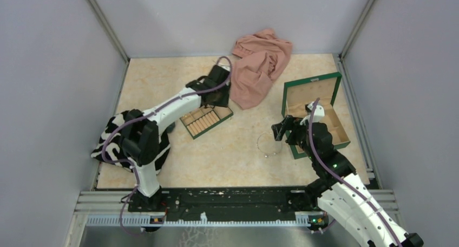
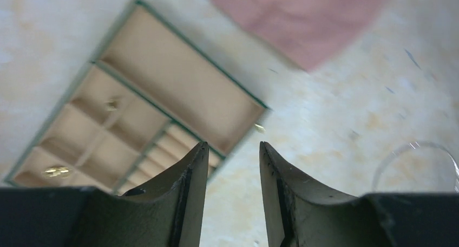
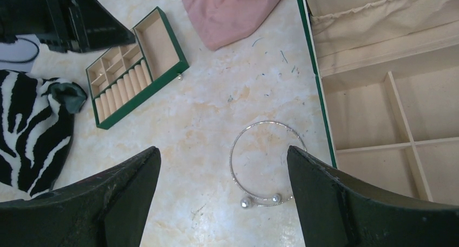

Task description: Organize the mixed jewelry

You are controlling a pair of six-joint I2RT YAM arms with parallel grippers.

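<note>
A thin silvery loop of jewelry [image 3: 238, 144] with two small bead ends lies flat on the marble table, just left of the green wooden box [image 3: 389, 106]. It also shows in the top view [image 1: 269, 145] and at the right edge of the left wrist view [image 2: 417, 160]. My right gripper [image 3: 223, 155] is open and empty above the loop; its right finger [image 3: 346, 198] covers the loop's right edge. My left gripper [image 2: 233, 147] is open and empty over the corner of the small slotted tray [image 2: 178, 87]. Tiny gold pieces [image 2: 57, 171] lie in the tray, and one speck [image 2: 260, 128] lies beside it.
A pink cloth [image 1: 260, 65] lies at the back. A black-and-white zebra cloth [image 1: 122, 141] sits at the left by the left arm. The green box stands open at the right [image 1: 330, 84]. Grey walls enclose the table.
</note>
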